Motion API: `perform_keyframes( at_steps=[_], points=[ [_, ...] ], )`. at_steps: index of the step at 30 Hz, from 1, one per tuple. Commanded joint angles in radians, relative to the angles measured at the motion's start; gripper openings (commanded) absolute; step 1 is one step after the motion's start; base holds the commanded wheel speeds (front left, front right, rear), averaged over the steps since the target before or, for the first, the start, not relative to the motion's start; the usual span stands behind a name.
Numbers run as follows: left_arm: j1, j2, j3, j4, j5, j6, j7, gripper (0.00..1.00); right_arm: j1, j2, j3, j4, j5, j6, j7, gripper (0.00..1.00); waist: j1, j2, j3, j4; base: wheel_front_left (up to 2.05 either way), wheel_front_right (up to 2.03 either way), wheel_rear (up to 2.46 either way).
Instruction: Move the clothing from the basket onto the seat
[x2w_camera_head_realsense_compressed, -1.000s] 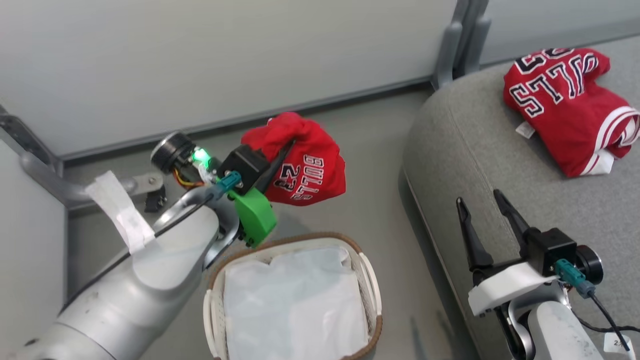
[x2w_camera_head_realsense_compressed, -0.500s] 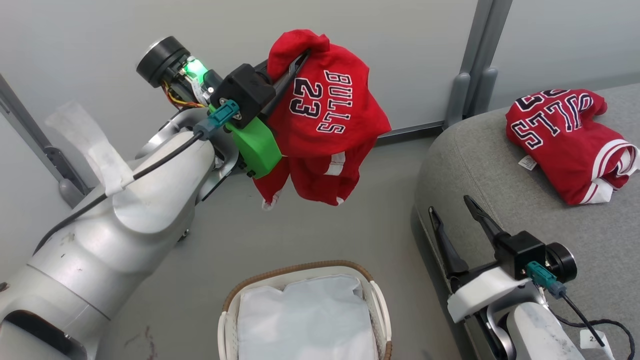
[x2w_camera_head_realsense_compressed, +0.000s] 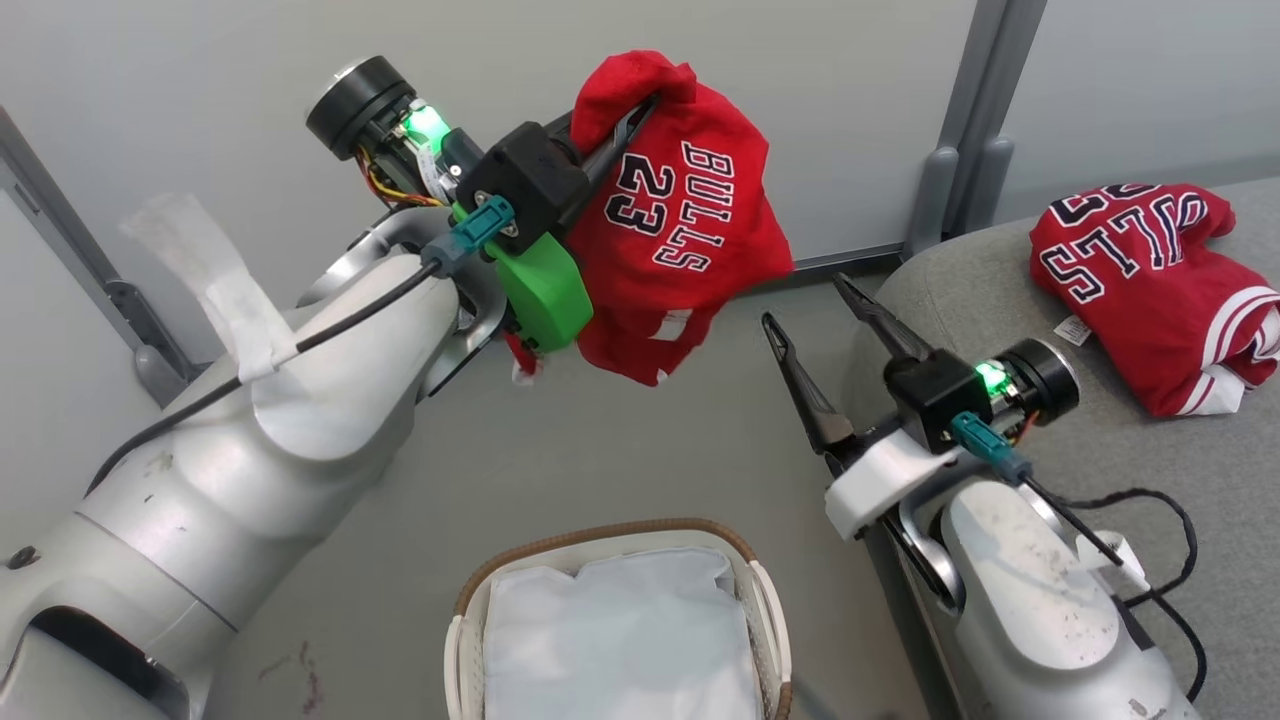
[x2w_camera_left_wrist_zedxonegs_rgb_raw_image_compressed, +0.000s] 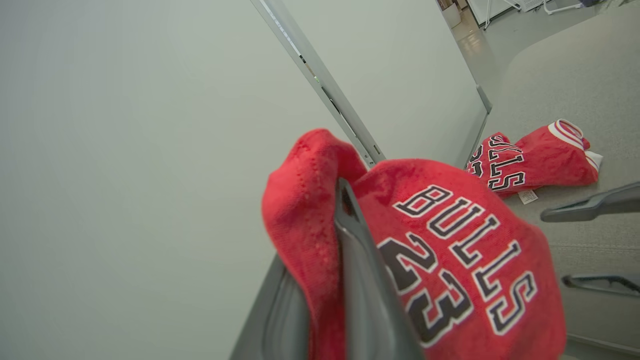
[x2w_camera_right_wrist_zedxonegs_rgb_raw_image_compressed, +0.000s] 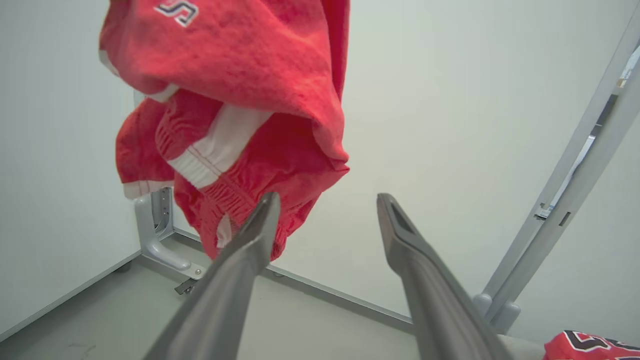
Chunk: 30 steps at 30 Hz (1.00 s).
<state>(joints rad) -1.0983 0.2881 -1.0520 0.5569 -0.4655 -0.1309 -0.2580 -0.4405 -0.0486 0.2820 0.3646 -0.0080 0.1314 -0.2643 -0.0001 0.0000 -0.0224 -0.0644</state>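
Clothing (x2w_camera_head_realsense_compressed: 690, 240) hangs clamped in my left hand (x2w_camera_head_realsense_compressed: 640, 108), upper centre; seat (x2w_camera_head_realsense_compressed: 1000, 290) lies at frame right (right hand (x2w_camera_head_realsense_compressed: 803, 300) spread, empty).

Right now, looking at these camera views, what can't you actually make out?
One fingertip of the left hand: head and left wrist views, behind the held red garment.
Near end of the basket: head view, cut off by the bottom edge.
Anything under the white liner: head view, the liner covers it.
Lettering of the second garment on the seat: head view, partly folded under, right side cut by the edge.
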Motion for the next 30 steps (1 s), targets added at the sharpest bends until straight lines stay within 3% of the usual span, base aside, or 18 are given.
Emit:
perform_keyframes(
  at_steps=[1,12,13,14,15,16,17,30],
  points=[
    [-0.003,-0.007,-0.008,0.002,-0.006,0.001,-0.008,0.0,-0.03,-0.012,0.013,0.014,-0.016,-0.001,0.0,1.0,0.0001,0.0,0.002,0.006,0.0,0.0,0.0],
    [0.026,-0.021,-0.079,-0.022,-0.035,0.001,-0.007,0.0,-0.164,-0.043,0.114,0.101,-0.006,-0.001,0.0,1.0,0.0001,0.0,0.006,0.026,0.0,0.0,0.0],
    [0.026,-0.022,-0.082,-0.024,-0.037,0.001,-0.008,0.0,-0.172,-0.043,0.123,0.11,-0.002,-0.001,0.0,0.87,0.0001,0.0,0.006,0.026,0.0,0.0,0.0],
    [0.029,-0.024,-0.086,-0.026,-0.042,0.001,-0.008,0.0,-0.182,-0.043,0.133,0.119,0.005,-0.001,0.0,0.47,0.0001,0.0,0.007,0.026,0.0,0.0,0.0],
    [0.031,-0.025,-0.089,-0.027,-0.046,0.001,-0.008,0.0,-0.189,-0.042,0.139,0.124,0.009,-0.001,0.0,0.4,0.0001,0.0,0.007,0.026,0.0,0.0,0.0],
    [0.036,-0.027,-0.093,-0.03,-0.053,0.001,-0.008,0.0,-0.202,-0.039,0.149,0.134,0.018,-0.001,0.0,0.05,0.0001,0.0,0.008,0.026,0.0,0.0,0.0],
    [0.04,-0.028,-0.093,-0.031,-0.057,0.001,-0.008,0.0,-0.208,-0.038,0.153,0.138,0.023,-0.001,0.0,0.0,0.0001,0.0,0.008,0.026,0.0,0.0,0.0],
    [0.106,-0.03,-0.05,-0.036,-0.099,0.008,-0.008,0.0,-0.226,-0.047,0.159,0.136,0.058,-0.001,0.0,0.0,0.0001,0.0,0.017,0.026,0.0,0.0,0.0]
  ],
)
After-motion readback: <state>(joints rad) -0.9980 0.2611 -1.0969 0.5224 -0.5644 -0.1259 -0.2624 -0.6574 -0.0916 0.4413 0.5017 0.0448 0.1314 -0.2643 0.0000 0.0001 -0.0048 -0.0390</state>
